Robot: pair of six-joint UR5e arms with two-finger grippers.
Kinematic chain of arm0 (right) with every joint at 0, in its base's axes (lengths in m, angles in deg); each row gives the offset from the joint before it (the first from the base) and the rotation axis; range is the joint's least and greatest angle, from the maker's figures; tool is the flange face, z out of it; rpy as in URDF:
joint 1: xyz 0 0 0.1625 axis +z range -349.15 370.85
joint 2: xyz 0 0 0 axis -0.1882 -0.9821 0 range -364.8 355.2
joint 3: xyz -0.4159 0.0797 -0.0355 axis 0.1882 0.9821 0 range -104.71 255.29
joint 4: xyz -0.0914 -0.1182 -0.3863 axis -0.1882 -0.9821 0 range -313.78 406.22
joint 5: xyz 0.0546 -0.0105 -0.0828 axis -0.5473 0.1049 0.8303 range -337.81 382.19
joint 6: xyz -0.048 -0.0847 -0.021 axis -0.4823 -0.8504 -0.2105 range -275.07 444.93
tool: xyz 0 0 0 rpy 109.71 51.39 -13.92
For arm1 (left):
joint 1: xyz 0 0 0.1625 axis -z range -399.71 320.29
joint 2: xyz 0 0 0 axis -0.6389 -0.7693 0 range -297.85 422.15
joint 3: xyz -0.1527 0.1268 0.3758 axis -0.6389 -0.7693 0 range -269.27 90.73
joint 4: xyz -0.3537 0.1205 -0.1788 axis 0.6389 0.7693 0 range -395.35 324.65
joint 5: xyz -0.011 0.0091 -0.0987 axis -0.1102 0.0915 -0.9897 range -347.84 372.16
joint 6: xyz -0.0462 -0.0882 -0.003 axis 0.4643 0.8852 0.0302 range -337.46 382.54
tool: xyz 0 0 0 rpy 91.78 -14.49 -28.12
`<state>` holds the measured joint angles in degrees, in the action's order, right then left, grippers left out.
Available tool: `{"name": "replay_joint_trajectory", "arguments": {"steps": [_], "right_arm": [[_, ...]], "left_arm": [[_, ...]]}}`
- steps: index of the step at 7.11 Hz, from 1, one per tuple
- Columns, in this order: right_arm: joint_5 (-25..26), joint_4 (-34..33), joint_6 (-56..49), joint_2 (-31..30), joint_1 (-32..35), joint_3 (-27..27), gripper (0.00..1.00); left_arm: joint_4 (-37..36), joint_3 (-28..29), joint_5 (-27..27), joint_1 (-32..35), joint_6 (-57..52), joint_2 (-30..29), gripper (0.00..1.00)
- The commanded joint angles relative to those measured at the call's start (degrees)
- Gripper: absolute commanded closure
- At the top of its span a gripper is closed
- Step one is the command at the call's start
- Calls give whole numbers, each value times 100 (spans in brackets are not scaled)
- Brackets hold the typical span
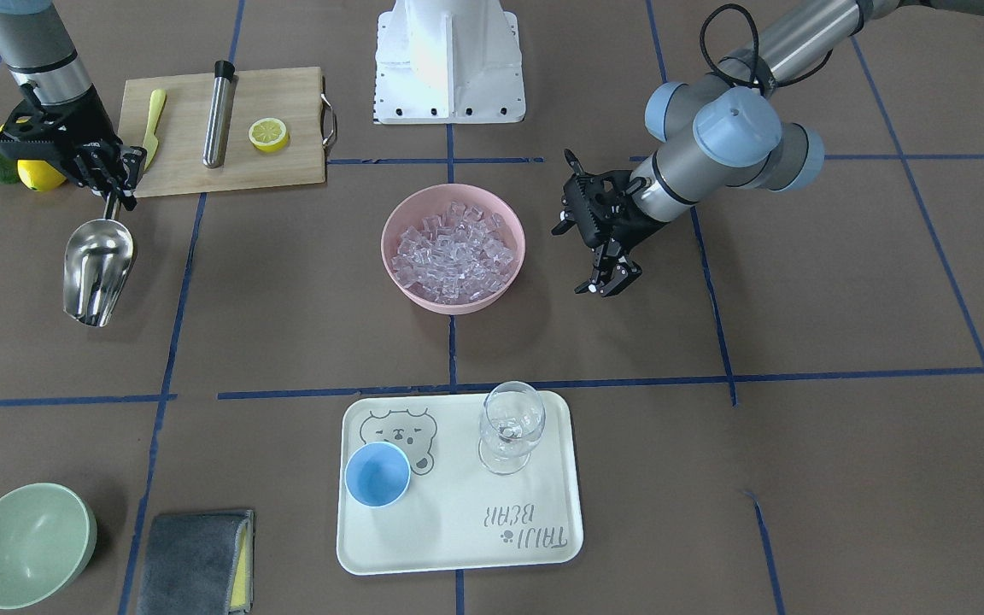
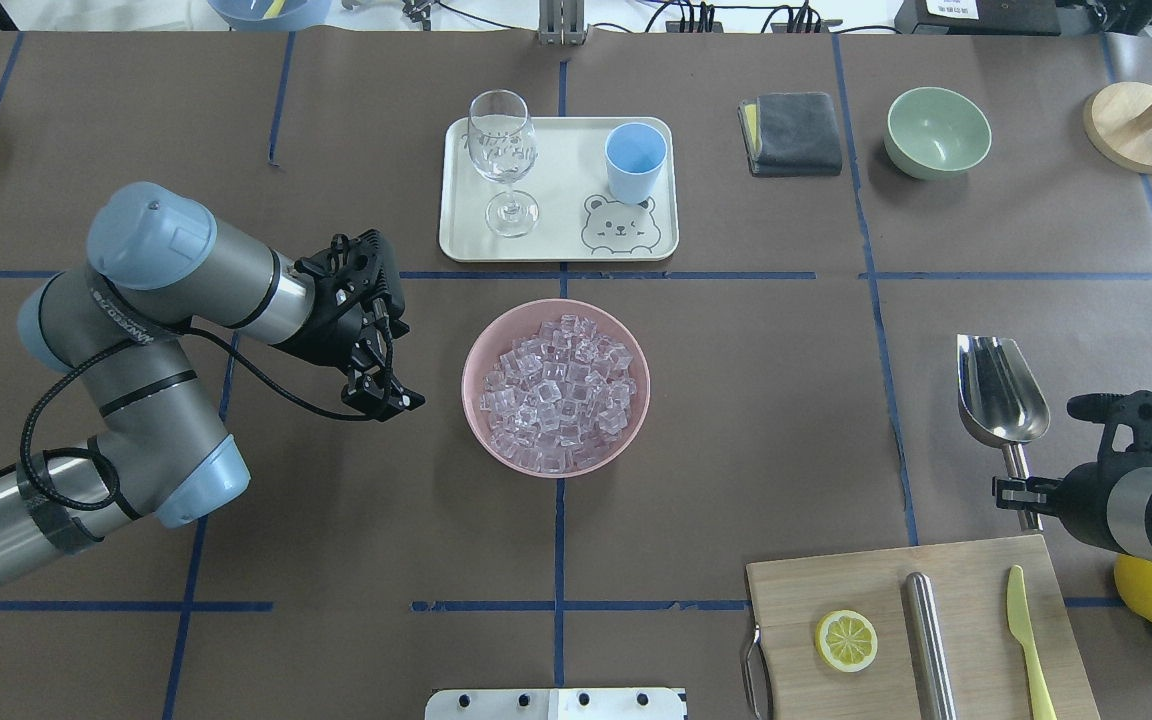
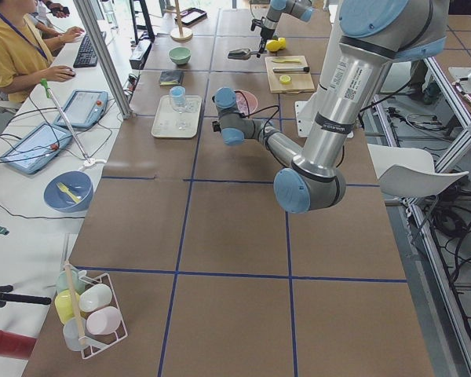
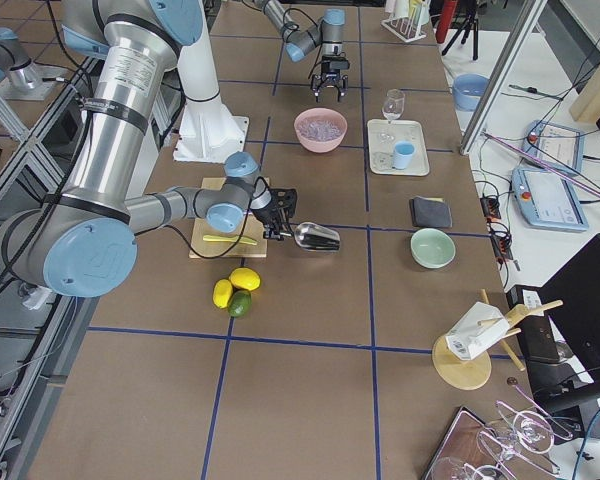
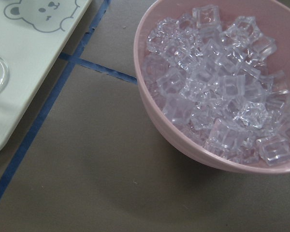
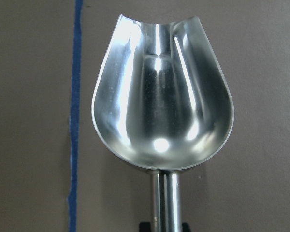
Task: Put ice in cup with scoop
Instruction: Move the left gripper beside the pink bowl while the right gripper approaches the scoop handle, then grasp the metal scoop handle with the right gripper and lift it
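Observation:
The ice [image 1: 455,248] fills a pink bowl [image 1: 387,249] at the table's middle, and it also shows in the left wrist view [image 5: 222,87]. The light-blue cup [image 1: 377,474] stands upright and empty on a cream tray [image 1: 475,530]. My right gripper [image 1: 112,201] is shut on the thin handle of the steel scoop [image 1: 97,269]. The scoop is held low over the table, well off to the bowl's side, and its trough [image 6: 162,106] is empty. My left gripper [image 1: 607,282] is open and empty, just beside the bowl on its other side.
A clear wine glass [image 1: 509,427] stands on the tray next to the cup. A cutting board [image 1: 278,162] holds a lemon half [image 1: 269,134], a steel cylinder [image 1: 219,115] and a yellow knife [image 1: 153,120]. A green bowl [image 1: 26,547] and a grey cloth [image 1: 193,564] sit beyond the scoop.

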<state>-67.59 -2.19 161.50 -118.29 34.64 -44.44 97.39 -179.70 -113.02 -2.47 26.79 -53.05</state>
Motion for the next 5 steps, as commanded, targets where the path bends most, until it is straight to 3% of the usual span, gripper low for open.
{"name": "replay_joint_trajectory", "arguments": {"steps": [1, 2, 3, 5], "right_arm": [[-66, -107, -501, 55, 117, -426, 100], [-153, -395, -720, 134, 196, -741, 100], [-415, -1233, -879, 570, 318, -1153, 100], [-951, -2886, -1729, 1702, 529, -1517, 100]], "left_arm": [[599, 217, 20, -286, -12, -11, 0], [1204, 541, 46, -331, -12, -20, 0], [1706, 805, 185, -349, -212, -72, 0], [1720, 869, 275, -349, -697, -107, 0]]}}
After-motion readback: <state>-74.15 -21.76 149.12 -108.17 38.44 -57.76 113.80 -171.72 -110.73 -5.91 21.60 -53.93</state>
